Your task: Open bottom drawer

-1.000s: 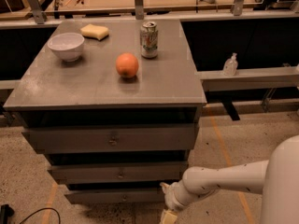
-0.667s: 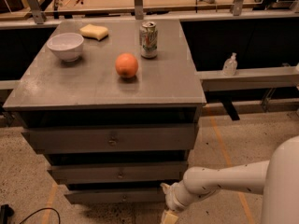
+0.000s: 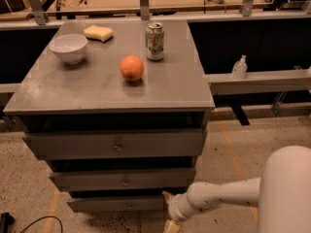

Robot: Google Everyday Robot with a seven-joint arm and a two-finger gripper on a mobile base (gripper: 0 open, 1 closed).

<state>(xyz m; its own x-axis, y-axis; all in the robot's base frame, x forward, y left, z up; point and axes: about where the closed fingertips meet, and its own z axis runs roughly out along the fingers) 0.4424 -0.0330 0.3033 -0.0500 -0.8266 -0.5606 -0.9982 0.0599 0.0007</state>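
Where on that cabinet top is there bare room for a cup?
The front strip of the cabinet top, ahead of the orange, is bare; so is the right side past the can. Bowl and sponge crowd back left. The claw sits by the bottom drawer.

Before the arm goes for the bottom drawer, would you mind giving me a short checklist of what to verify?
1. Bottom drawer closed, front visible: ok.
2. Its centre knob unobstructed: ok.
3. Gripper lined up with the knob: not ok; it sits at the drawer's right end.
4. Its fingers open: ok.
5. Soda can upright on the cabinet top: ok.
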